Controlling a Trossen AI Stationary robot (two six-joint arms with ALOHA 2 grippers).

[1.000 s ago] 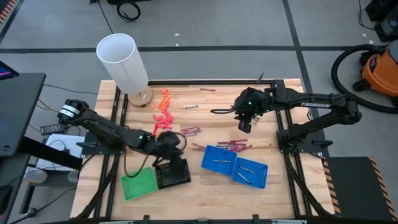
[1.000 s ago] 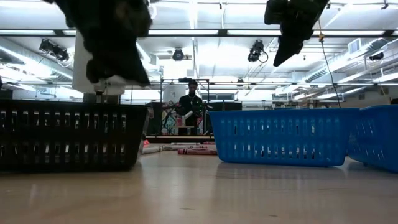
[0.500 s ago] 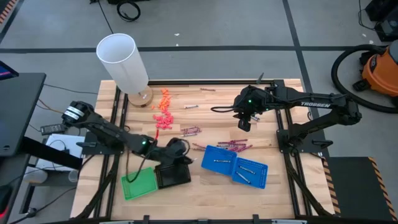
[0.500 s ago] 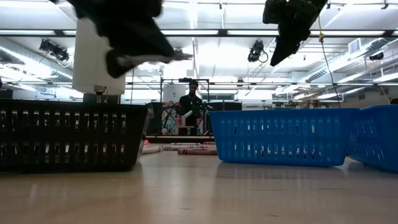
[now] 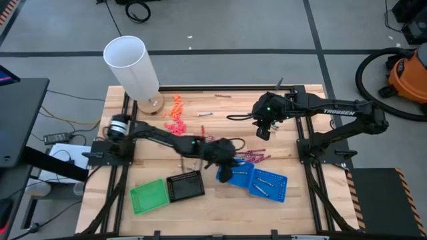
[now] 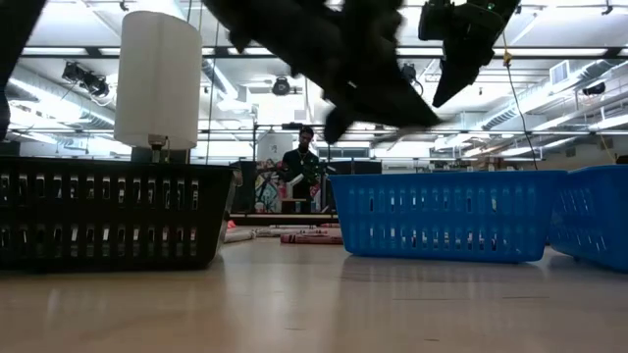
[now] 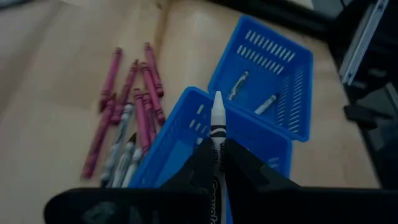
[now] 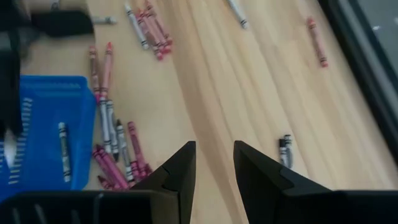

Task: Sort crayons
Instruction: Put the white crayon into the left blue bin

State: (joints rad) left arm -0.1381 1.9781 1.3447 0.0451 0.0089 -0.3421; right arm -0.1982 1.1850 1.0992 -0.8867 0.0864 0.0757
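Left pincer (image 7: 219,163) clenched on a pale grey crayon (image 7: 217,121), over the near blue basket (image 7: 186,134). More crayons (image 7: 127,118) lie loose on the tabletop (image 5: 220,207) beside it. Right pincer (image 8: 212,163) released, empty, above bare wood, well apart.

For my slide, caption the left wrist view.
Left gripper holds a white crayon above a blue basket, beside loose magenta crayons.

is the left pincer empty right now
No, the left pincer is shut on a white crayon, held over the blue basket.
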